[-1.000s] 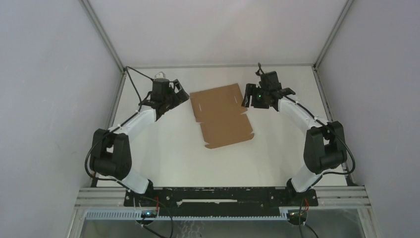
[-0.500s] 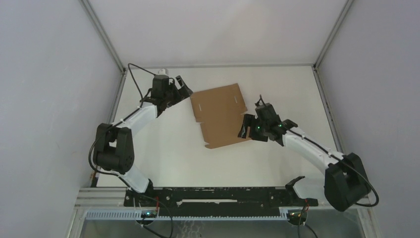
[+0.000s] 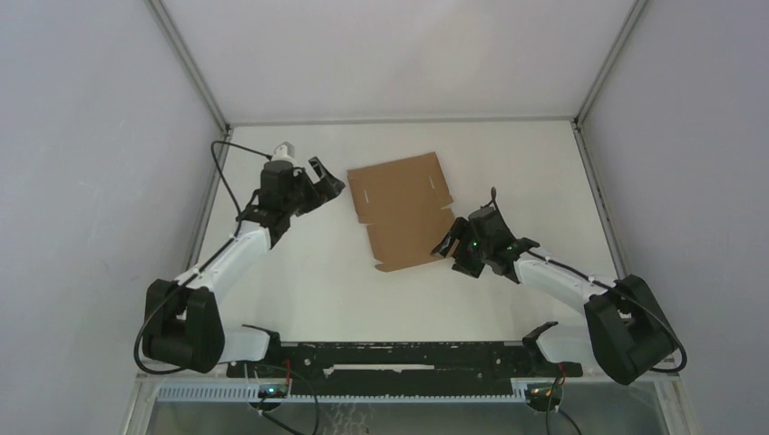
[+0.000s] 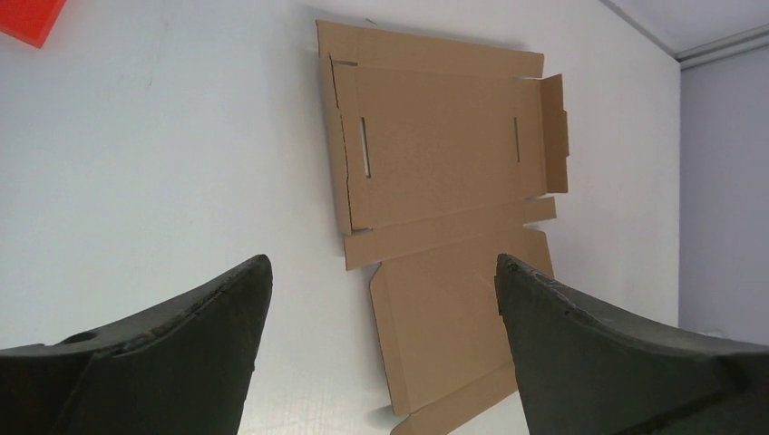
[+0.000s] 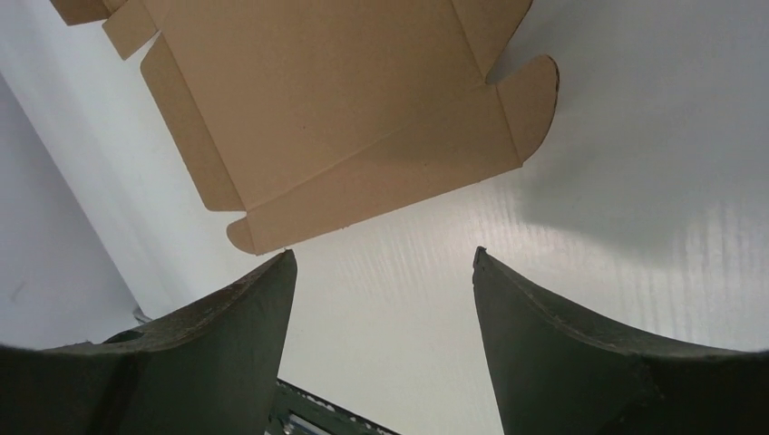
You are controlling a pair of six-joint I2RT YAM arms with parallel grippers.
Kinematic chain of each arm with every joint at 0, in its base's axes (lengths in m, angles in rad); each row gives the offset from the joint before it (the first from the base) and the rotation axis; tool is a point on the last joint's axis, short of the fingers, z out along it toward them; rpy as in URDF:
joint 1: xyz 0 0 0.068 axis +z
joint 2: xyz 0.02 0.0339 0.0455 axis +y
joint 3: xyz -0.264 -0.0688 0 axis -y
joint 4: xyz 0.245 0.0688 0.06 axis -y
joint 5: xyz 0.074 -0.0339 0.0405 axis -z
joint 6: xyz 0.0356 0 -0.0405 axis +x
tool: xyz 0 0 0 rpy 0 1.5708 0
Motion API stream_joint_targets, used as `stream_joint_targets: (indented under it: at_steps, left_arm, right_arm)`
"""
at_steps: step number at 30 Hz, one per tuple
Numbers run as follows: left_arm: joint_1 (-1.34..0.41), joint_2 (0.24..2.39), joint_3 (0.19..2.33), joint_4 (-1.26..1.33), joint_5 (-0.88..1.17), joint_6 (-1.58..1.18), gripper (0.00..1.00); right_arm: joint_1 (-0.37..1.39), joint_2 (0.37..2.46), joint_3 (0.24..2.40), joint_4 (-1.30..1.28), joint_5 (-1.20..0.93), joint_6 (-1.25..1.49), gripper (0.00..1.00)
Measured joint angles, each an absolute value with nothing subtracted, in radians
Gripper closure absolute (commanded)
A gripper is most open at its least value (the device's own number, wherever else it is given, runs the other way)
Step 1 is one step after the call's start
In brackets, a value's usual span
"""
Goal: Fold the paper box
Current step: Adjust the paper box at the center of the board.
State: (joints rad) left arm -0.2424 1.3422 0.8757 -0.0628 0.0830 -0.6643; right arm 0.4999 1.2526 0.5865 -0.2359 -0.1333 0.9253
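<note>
The paper box (image 3: 403,213) is a flat brown die-cut cardboard sheet with flaps and two slits, lying unfolded on the white table. In the left wrist view the paper box (image 4: 444,163) lies ahead of my left gripper (image 4: 381,263), whose jaws are wide open and empty. That left gripper (image 3: 328,178) hovers just off the sheet's left edge. My right gripper (image 3: 451,256) sits at the sheet's near right corner, open and holding nothing. The right wrist view shows the paper box (image 5: 345,109) and its rounded tabs just beyond my right gripper (image 5: 383,252), with one fingertip (image 5: 286,258) close under a tab.
A small red block (image 4: 27,14) shows at the upper left corner of the left wrist view. Grey enclosure walls (image 3: 100,181) rise along both sides of the white table (image 3: 326,290). The black base rail (image 3: 399,355) runs along the near edge.
My right arm swung from the sheet's far right edge down to its near right corner, and its jaws widened a little. The left gripper shifted slightly toward the near edge and rose a little. The sheet stayed put.
</note>
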Motion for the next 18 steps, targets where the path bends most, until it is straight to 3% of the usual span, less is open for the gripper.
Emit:
stream_joint_targets:
  at_steps: [18]
  left_arm:
    - [-0.242,1.220,0.780,-0.073,0.084,-0.662,0.03]
  right_arm:
    - [0.613,1.408,0.577,-0.075,-0.022,1.221,0.30]
